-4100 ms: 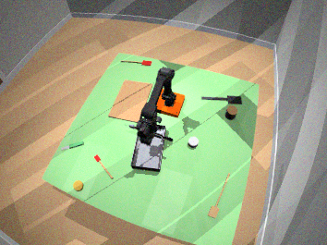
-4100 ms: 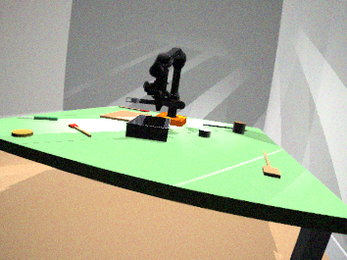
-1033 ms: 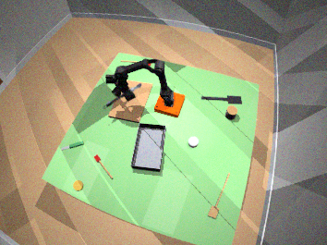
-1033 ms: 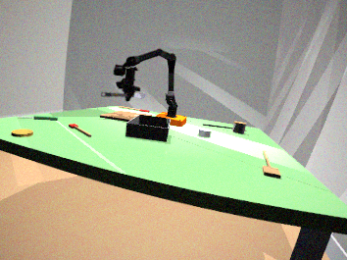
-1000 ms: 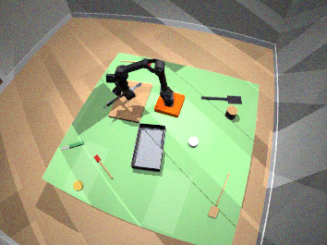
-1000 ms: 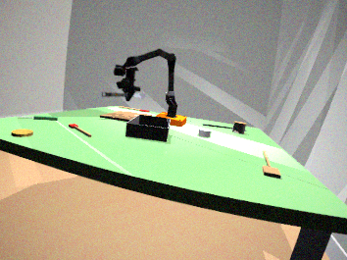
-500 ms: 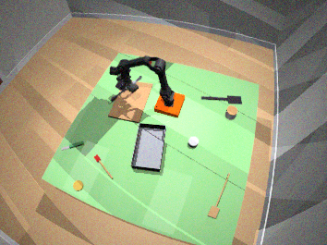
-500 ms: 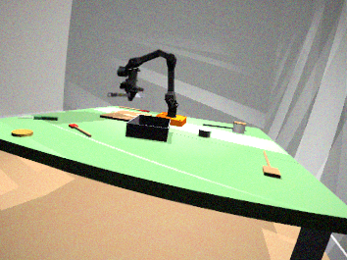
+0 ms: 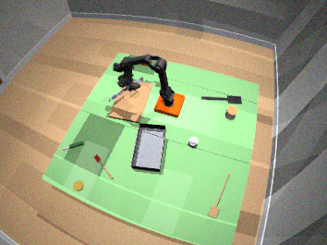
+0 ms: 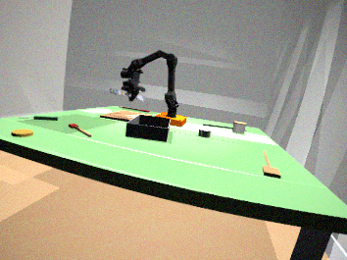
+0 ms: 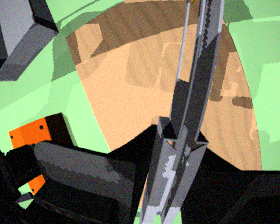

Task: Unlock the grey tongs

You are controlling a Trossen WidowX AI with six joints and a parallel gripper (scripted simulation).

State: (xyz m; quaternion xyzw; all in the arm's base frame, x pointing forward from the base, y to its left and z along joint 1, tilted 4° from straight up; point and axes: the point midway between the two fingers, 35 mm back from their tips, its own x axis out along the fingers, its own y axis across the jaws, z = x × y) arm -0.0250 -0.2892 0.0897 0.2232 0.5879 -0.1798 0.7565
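The grey tongs (image 9: 115, 95) (image 10: 116, 91) (image 11: 202, 65) are off the table, held in the air above the wooden board (image 9: 143, 100) (image 10: 114, 116) (image 11: 115, 100). My gripper (image 9: 134, 87) (image 10: 132, 95) (image 11: 165, 131) is shut on them. In the exterior view they slope, with the left end higher than the right end. In the wrist view they run from between the fingers up past the top edge. Which end has the tips, and how the lock stands, I cannot tell. The roasting tin (image 9: 146, 169) (image 10: 147, 130) stands on the table with nothing across it.
The orange arm base (image 9: 162, 109) (image 11: 30, 134) is beside the board. A black spatula (image 9: 235, 100), a cup (image 9: 232, 112), a white round item (image 9: 193, 141), a wooden spatula (image 9: 213, 212), a red-headed tool (image 9: 97, 158), a green-handled tool (image 9: 77, 145) and a yellow disc (image 9: 78, 185) lie around.
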